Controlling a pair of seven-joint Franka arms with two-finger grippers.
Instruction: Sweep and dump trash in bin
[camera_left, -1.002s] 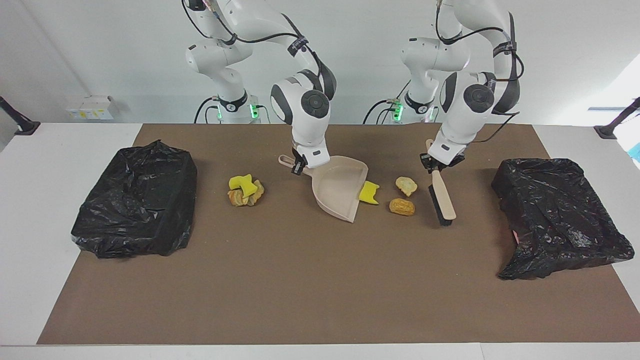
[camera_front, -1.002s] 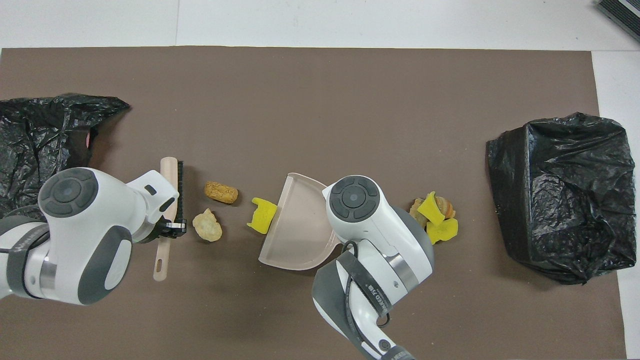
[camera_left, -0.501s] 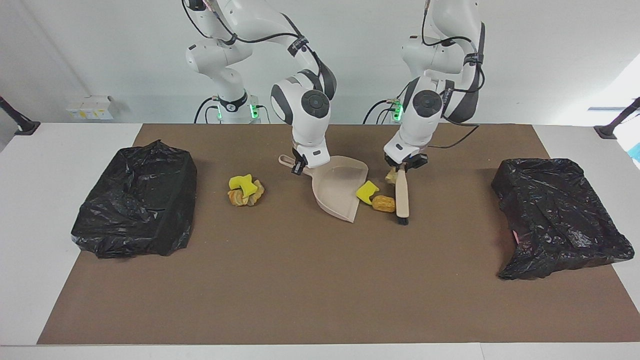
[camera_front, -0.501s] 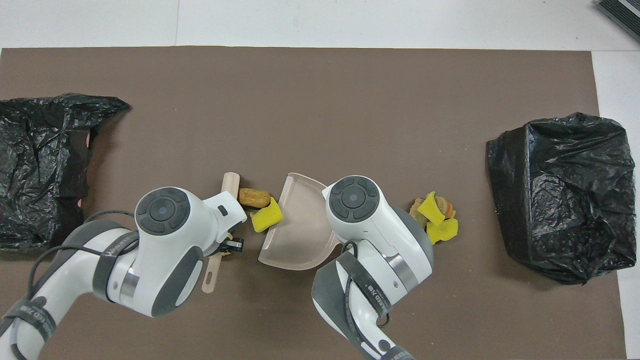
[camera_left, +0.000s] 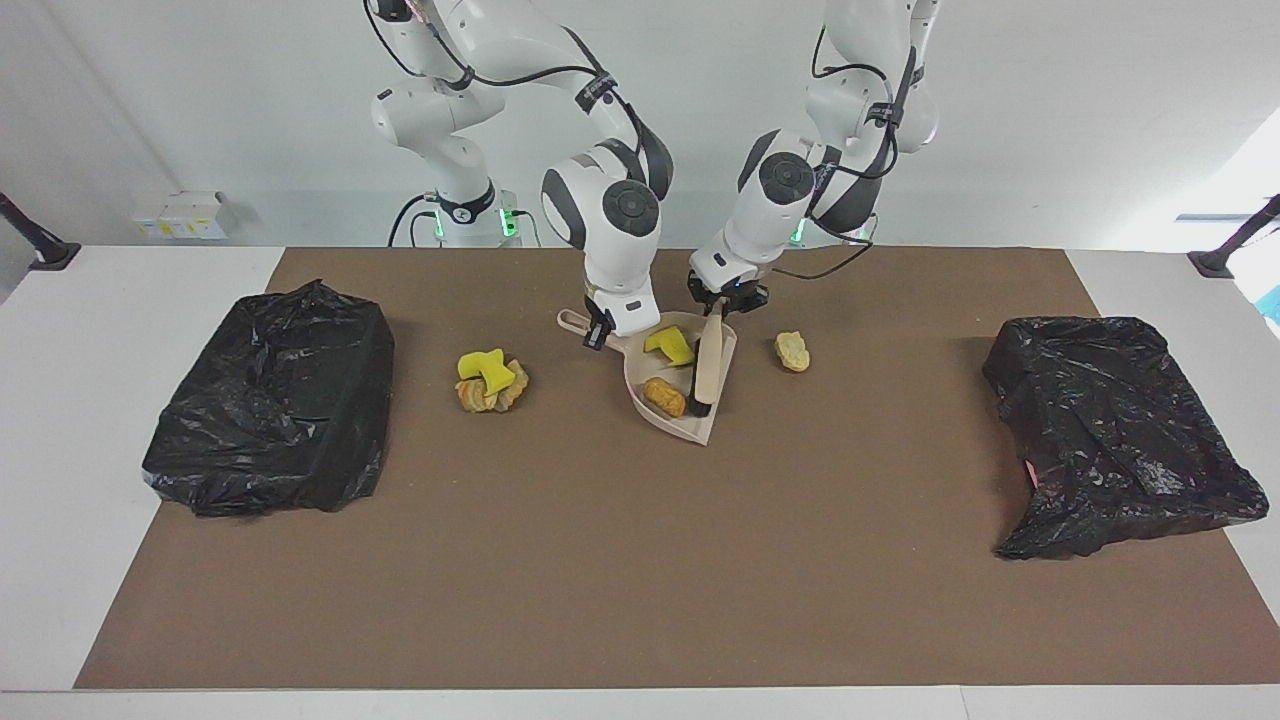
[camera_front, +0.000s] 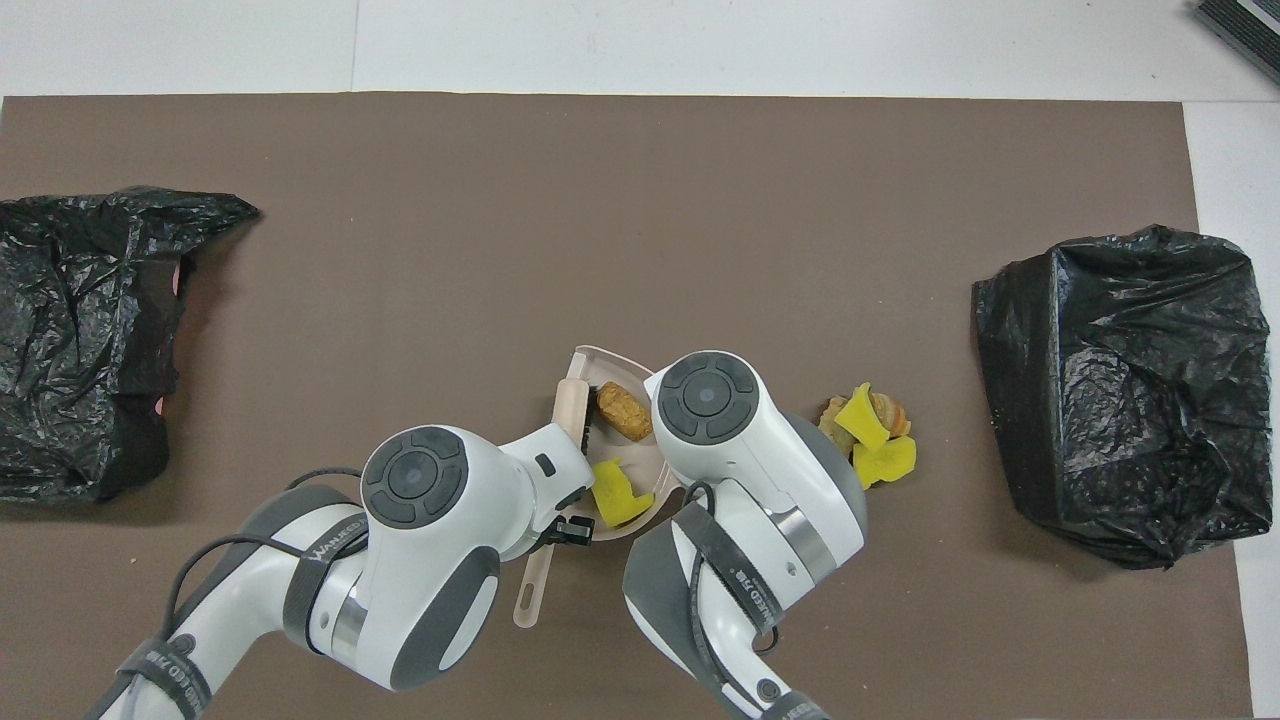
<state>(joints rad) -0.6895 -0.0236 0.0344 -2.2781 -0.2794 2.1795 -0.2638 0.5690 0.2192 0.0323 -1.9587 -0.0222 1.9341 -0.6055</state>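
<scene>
Brown mat (camera_left: 600, 560) on a white table (camera_left: 60, 420), plain white wall at the back, one black-bagged bin (camera_left: 270, 400) at the right arm's end and a second bin (camera_left: 1110, 430) at the left arm's. Right gripper (camera_left: 600, 330) clenched on the handle of the pan (camera_left: 700, 432), pan flat on the mat. Left gripper (camera_left: 728, 300) clamped on the handle of the brush (camera_left: 709, 365), brush head down in the pan's mouth. Between the two sets of jaws, inside the pan: a yellow chunk (camera_left: 670, 345) close under them and a brown lump (camera_left: 665, 396) farther out, against the bristles. Outside the left jaws, toward the left arm's end: a pale lump (camera_left: 792, 350) on the mat, apart from the brush. Outside the right jaws: a pile (camera_left: 490, 380) of yellow and tan bits, near the pan but not touching it. Judged by looks: foam soft, springy and near weightless, lumps light and prone to roll (likely to skip away from a hard flick). Not worth pinching; best moved by bristles and carried in the pan, gripped at the handle and kept level. Pan mouth facing the left arm's end. Brush axis running from the left jaws away from the robots, along that mouth. Brown lump oblong, lying slantwise to the brush; yellow chunk curled, with no clear long axis.
</scene>
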